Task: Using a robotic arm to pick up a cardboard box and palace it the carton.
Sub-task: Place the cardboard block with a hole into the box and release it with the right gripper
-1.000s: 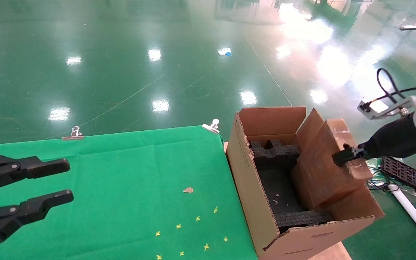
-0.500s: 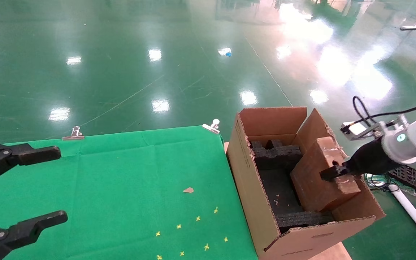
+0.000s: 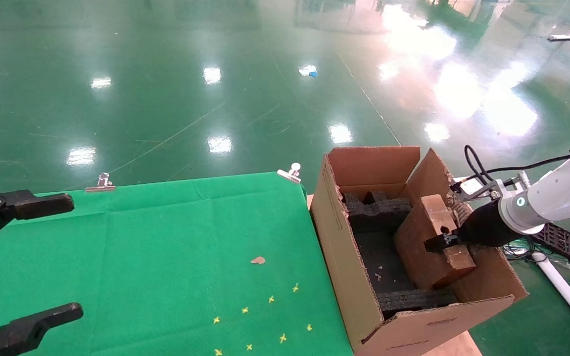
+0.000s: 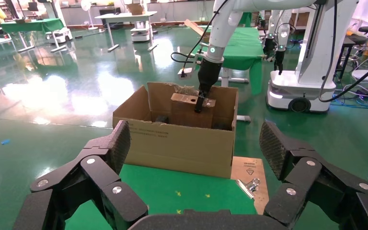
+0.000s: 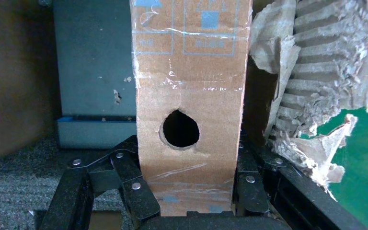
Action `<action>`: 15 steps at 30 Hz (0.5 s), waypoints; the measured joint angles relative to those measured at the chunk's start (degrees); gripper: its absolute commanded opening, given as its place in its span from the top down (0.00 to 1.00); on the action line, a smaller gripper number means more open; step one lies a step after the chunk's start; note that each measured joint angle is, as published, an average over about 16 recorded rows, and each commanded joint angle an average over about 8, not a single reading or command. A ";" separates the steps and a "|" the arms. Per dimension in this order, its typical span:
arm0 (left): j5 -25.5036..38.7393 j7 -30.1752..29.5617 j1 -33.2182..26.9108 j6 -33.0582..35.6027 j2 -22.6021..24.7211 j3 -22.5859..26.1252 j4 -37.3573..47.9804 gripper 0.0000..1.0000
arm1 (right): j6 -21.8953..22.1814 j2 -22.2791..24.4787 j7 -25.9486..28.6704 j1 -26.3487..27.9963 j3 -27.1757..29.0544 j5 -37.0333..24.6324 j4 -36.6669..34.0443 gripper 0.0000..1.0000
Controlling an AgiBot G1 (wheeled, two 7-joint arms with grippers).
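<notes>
The right end effector (image 3: 437,242) is clamped on the cardboard box (image 3: 426,242), its fingers (image 5: 129,184) pressing the two broad faces beside the round hole (image 5: 180,128). The box stands on edge, lowered all the way into the carton (image 3: 344,257), at about 3 o'clock of the carton's opening and close to the torn flap (image 5: 316,72). Black foam padding (image 3: 376,212) lines the cavity at 12 and 6 o'clock.

The step in hand looks like seating the box in the slot between the foam pieces. To do it well, I would keep the box vertical, nudge it toward 9 o'clock away from the ragged flap so the edge cannot snag, make sure it has bottomed out, and only then release.

The left end effector (image 3: 23,262) hangs spread apart over the green bench (image 3: 166,247) at 9 o'clock, idle
</notes>
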 measured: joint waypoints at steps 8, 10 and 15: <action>-0.02 0.01 -0.01 -0.01 -0.01 0.03 0.00 0.00 | -1.05 -1.46 -1.81 0.65 0.04 0.04 -3.14 0.00; -0.02 0.02 -0.01 -0.01 -0.01 0.03 0.00 0.00 | -1.28 -1.73 -2.13 0.81 0.04 0.03 -3.74 0.00; -0.03 0.03 -0.01 -0.02 -0.02 0.05 0.00 0.00 | -1.71 -2.30 -2.84 1.16 0.03 -0.01 -4.97 0.00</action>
